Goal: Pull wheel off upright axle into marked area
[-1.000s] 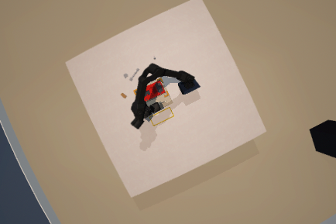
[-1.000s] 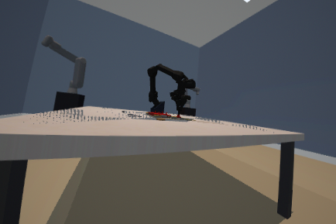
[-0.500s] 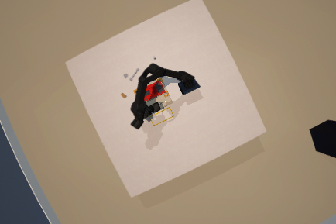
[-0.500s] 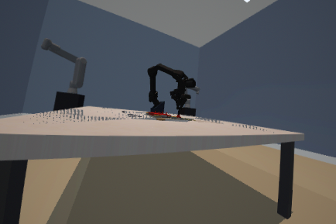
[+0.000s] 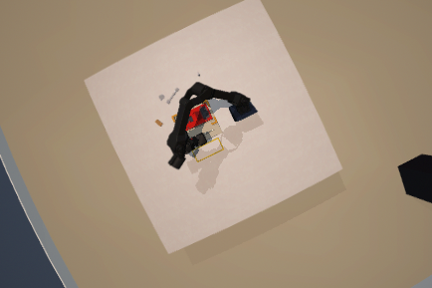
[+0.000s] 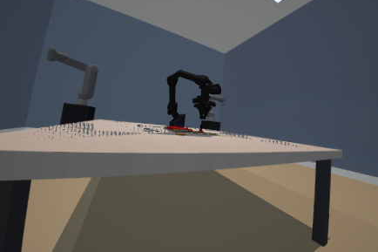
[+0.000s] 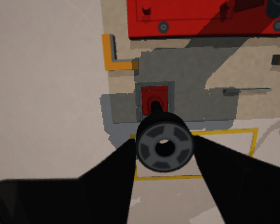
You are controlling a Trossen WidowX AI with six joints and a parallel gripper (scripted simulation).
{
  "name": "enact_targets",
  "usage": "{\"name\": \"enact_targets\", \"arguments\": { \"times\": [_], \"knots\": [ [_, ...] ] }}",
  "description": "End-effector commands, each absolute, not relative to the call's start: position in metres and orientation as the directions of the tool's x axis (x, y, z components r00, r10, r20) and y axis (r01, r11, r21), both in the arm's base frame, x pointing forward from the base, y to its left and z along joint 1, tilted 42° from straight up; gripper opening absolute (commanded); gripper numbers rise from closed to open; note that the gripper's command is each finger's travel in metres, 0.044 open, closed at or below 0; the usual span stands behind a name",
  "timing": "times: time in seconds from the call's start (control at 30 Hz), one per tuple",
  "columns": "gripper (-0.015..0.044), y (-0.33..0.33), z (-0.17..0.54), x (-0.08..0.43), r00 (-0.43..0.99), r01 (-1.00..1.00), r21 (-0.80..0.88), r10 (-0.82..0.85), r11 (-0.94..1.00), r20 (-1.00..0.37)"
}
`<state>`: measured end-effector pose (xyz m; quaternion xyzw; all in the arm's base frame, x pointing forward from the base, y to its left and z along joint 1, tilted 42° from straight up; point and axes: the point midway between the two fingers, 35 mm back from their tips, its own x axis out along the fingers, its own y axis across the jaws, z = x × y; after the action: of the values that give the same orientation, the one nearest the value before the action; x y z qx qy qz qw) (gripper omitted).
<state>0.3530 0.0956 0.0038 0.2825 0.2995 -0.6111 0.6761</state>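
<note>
The wheel (image 7: 150, 146), dark with a grey spoked face, is held between the fingers in the wrist view. My gripper (image 7: 163, 142) (image 6: 203, 117) is shut on it, above the table with a gap below the fingertips. Light table surface shows through the wheel's centre hole, so the wheel is off the axle. The dark upright axle (image 7: 155, 106) stands on a small red base (image 7: 149, 93), just beyond the wheel in the wrist view; its foot is partly hidden. The marked area (image 5: 210, 155) (image 7: 181, 177) is a yellow outline beside the axle's board, partly covered by the wheel and fingers in the wrist view.
A red panel (image 5: 192, 124) (image 7: 191, 27) lies beyond the axle. An orange corner bracket (image 7: 108, 55) and a thin grey rod (image 7: 251, 90) lie near the axle. A small orange block (image 5: 158, 123) and a grey bar (image 5: 172, 96) lie on the table behind the arm.
</note>
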Motion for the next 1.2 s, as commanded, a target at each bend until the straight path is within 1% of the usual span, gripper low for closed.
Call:
{"name": "enact_targets", "arguments": {
  "times": [0.0, 0.63, 1.17],
  "knots": [
    [0.0, 0.107, -0.008, 0.343, 0.066, 0.996, 0.007, -0.654, 0.093, -0.753],
    [0.0, 0.158, -0.049, 0.293, 0.061, 0.996, 0.006, -0.652, 0.086, -0.756],
    [0.0, 0.142, -0.071, 0.293, 0.061, 0.996, 0.007, -0.652, 0.085, -0.756]
  ]
}}
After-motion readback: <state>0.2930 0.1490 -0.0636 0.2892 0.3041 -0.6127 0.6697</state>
